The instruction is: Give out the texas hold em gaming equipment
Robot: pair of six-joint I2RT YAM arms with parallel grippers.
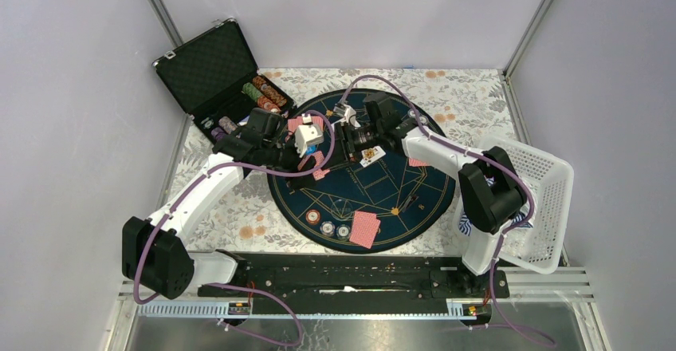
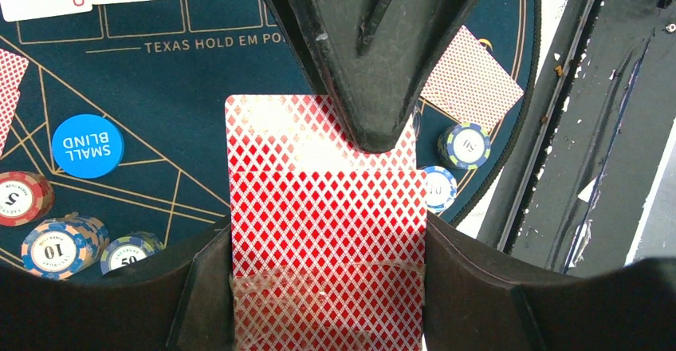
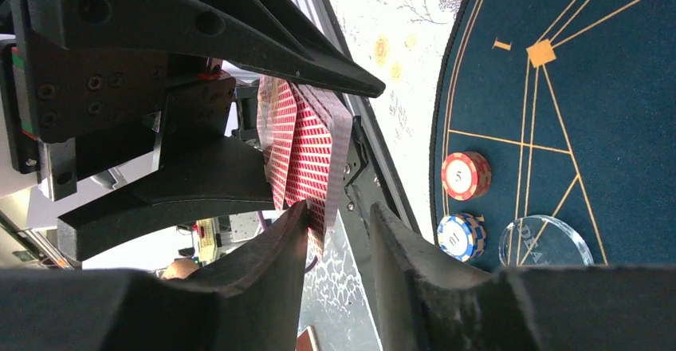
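**A:** What do we see over the mat [image 1: 398,199], starting left?

**B:** Our left end effector [image 2: 351,207] clamps a red-backed deck [image 2: 319,239] above the mat's left part.

**A:** And to the right?

**B:** Our right end effector [image 3: 335,215] stands narrow, its fingers astride one edge of the deck with a gap showing. We cannot tell if they touch it. Chips [image 1: 327,228] lie at the mat's near rim.

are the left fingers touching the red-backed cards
Touching. The left wrist view shows the red-backed cards clamped between the left fingers, one on either side.
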